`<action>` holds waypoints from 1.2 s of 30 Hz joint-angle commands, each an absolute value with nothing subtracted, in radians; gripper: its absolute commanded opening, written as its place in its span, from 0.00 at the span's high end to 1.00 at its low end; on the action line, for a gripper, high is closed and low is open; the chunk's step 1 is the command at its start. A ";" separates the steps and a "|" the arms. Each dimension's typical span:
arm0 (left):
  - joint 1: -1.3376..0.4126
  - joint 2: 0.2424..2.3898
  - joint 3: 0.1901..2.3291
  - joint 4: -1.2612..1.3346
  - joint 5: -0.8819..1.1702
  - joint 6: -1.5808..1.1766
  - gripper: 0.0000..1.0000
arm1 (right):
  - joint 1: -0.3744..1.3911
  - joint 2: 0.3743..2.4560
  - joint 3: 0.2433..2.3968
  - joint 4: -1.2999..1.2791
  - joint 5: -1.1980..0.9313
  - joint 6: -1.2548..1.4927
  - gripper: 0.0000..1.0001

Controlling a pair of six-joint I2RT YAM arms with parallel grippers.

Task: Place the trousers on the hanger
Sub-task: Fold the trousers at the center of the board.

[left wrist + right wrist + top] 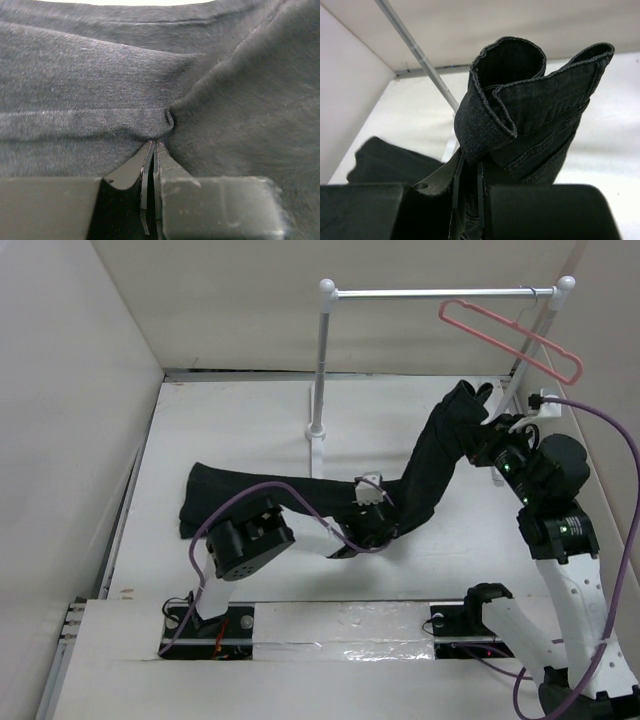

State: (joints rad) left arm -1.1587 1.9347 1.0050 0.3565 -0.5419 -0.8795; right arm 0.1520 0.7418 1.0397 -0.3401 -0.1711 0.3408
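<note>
**Item:** the trousers [425, 465]. Black, denim-like weave. They run from the left middle of the table [240, 430] up towards its far right corner, where one end is raised off the surface.

**Handling (judged):** Soft and limp, fairly heavy for cloth. The span sags between the two holds. Not fragile, and the coarse weave looks unlikely to slip. The stitched, doubled edges are the firmest places to take hold; a pinch of single-layer cloth mid-leg will only bunch.

**Item:** the hanger [512, 340]. Pink, hooked on the right end of the rail [440, 292], above the far right corner. It is apart from the cloth, and nothing is on it yet.

**Left gripper** [154, 146]: clenched on a pucker of the trousers, with the fingers almost meeting. The arm is low and reaches across to the table's middle, near its front edge.

**Right gripper** [468, 167]: clamped on a folded, stitched band of the trousers (hem or waistband, unclear). That end stands up above the fingers. The arm is raised with the elbow bent, and the wrist is aimed back and to the left, just below the hanger.
</note>
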 commanded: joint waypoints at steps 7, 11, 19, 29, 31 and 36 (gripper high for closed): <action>-1.230 2.135 1.313 0.379 -0.342 -0.856 1.00 | 0.179 0.770 1.210 -0.230 -0.319 0.373 1.00; -1.229 1.995 1.258 0.339 -0.439 -0.805 1.00 | 0.280 0.847 1.226 -0.184 -0.344 0.387 1.00; -0.979 1.308 0.870 0.221 -0.529 -0.767 0.60 | 0.521 1.021 1.291 -0.049 -0.181 0.393 1.00; -0.675 0.626 0.830 -0.148 -0.589 -0.718 0.61 | 0.848 1.397 1.558 0.034 -0.031 0.361 1.00; -0.666 0.562 0.873 -0.196 -0.627 -0.712 0.61 | 0.905 1.526 1.615 0.043 -0.008 0.348 1.00; -0.666 0.468 0.904 -0.313 -0.738 -0.739 0.61 | 1.047 1.810 1.650 0.112 -0.050 0.393 0.76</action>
